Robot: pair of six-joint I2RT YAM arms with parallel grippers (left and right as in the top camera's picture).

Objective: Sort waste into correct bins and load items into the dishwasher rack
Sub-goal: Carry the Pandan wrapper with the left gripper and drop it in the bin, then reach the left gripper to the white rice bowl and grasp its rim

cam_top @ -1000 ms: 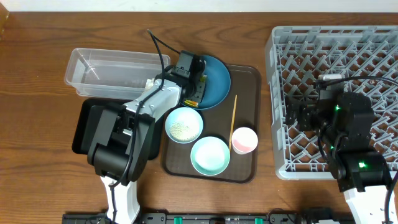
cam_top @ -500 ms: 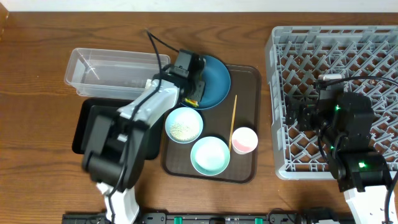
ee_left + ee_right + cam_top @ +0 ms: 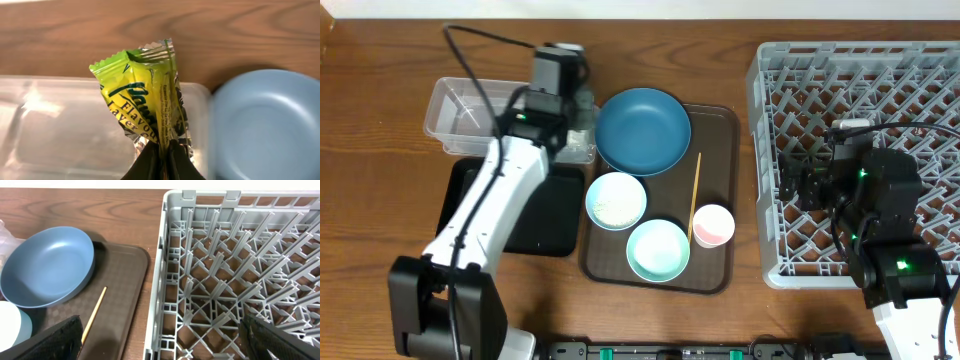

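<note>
L end effector (image 3: 162, 150) is pinched shut on the bottom seam of the snack wrapper (image 3: 145, 102). It holds the wrapper upright over the right end of the clear tub (image 3: 45, 125), prob. so a release drops it inside, not on the surface (image 3: 380, 60). Black tray (image 3: 545, 215) lies just beside the tub, likely for other waste. On the brown tray (image 3: 718, 125) are the dark blue plate (image 3: 642, 130), light blue bowl (image 3: 616, 200) w/ rice, mint bowl (image 3: 658, 249), stick (image 3: 695, 195) and pink cup (image 3: 713, 225), none racked yet. R end effector (image 3: 160, 330) is spread wide over the rack (image 3: 880, 80), holding nothing, prob. staged for dishes.
</note>
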